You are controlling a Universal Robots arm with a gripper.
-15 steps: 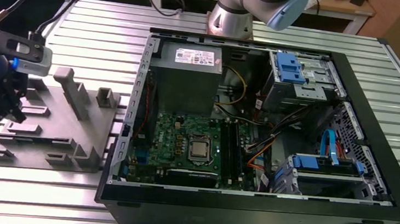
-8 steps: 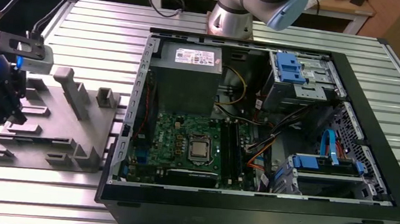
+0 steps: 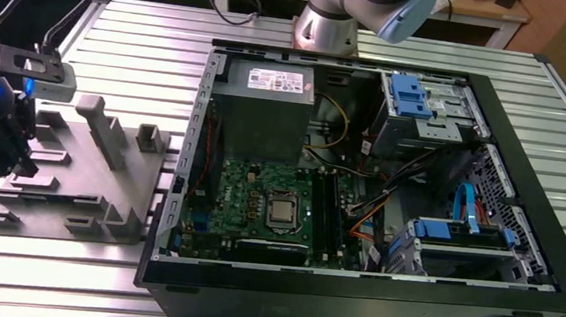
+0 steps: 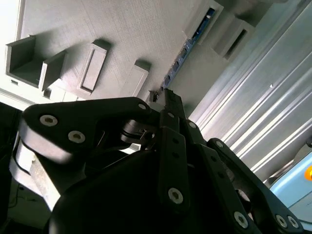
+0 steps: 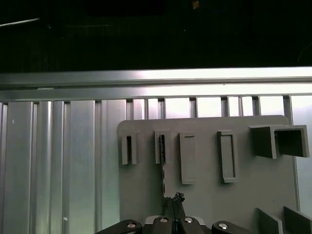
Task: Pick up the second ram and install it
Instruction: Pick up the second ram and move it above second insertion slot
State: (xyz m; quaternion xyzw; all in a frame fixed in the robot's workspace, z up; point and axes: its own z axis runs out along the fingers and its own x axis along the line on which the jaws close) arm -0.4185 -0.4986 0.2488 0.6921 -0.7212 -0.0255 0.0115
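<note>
Alt: my pincer [image 5: 173, 200], black linkage arms, sits low over a grey holder plate [image 3: 73, 179] on the ribbed metal bench [image 3: 117, 41]. In the exterior view that is approx. 9 o'clock, i.e. the exterior view's left, w/ the open PC case [image 3: 351, 311] toward 3 o'clock of it.

The second ram [image 4: 188, 46], a thin dark stick w/ blue glints, stands on edge in the plate's slot blocks [image 5: 157, 146]. In both wrist views it runs edge-on from one block straight to my tips. My jaws stand almost together w/ the stick's near end between them, so I read the pincer as clenched on it, not released. The stick is not yet lifted. It is seated in the plate, well apart from the green motherboard [image 3: 254, 195] and its black slot rails [image 3: 326, 209] inside the case.

How to do this step well, as I judge it:
- Squeeze on the flat faces, not on chip corners.
- Lift square to the plate so the stick doesn't bind in the blocks.
- Go slow, b/c a hold at one end may let the far end droop or twist.
- Check the stick sits parallel to my jaws before it clears the plate.
</note>
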